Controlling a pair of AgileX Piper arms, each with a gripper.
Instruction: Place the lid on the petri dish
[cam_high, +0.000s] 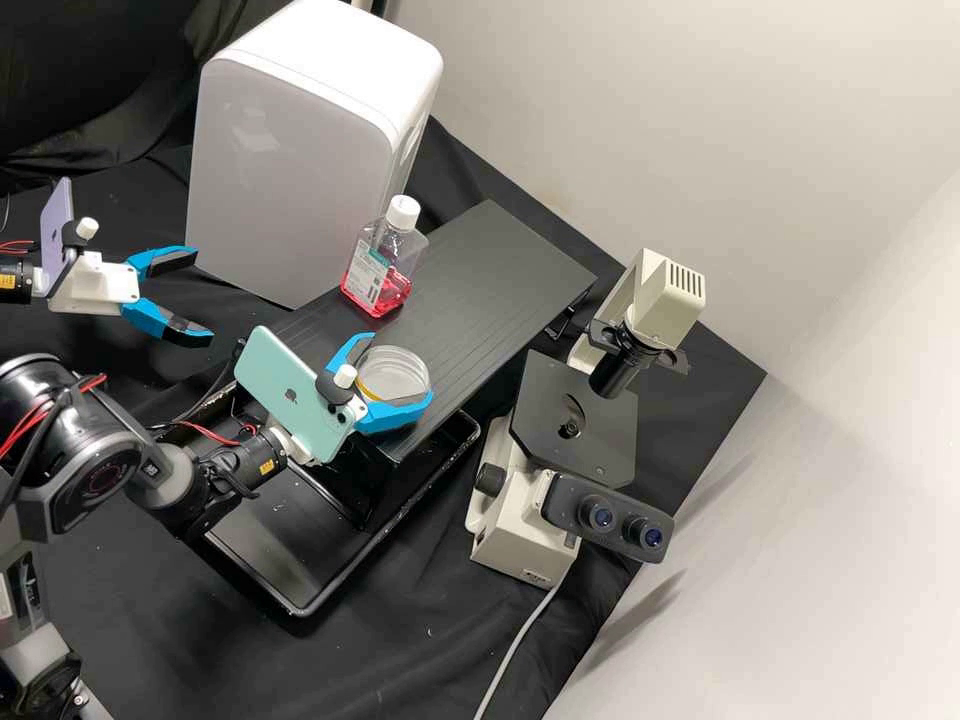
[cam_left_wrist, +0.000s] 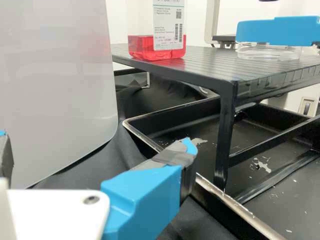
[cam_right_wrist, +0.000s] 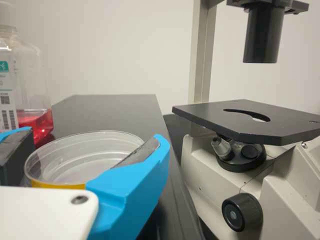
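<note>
Right gripper (cam_high: 398, 372) sat around the lid (cam_right_wrist: 82, 150) resting on the dish (cam_right_wrist: 50, 184), grip could not be told, black shelf (cam_high: 480, 280) beneath, red bottle (cam_high: 380, 265) beyond, left gripper (cam_high: 196, 295) wide open, empty, well apart beside a white box (cam_high: 300, 140)

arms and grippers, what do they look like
The right arm is dark grey with bulky rounded joints and has red and black wires at its wrist. The left gripper and the right gripper each have a white body, a small white knob and two bright blue fingers tipped with dark grey pads. A lilac phone sits on the left wrist and a mint green phone on the right.
</note>
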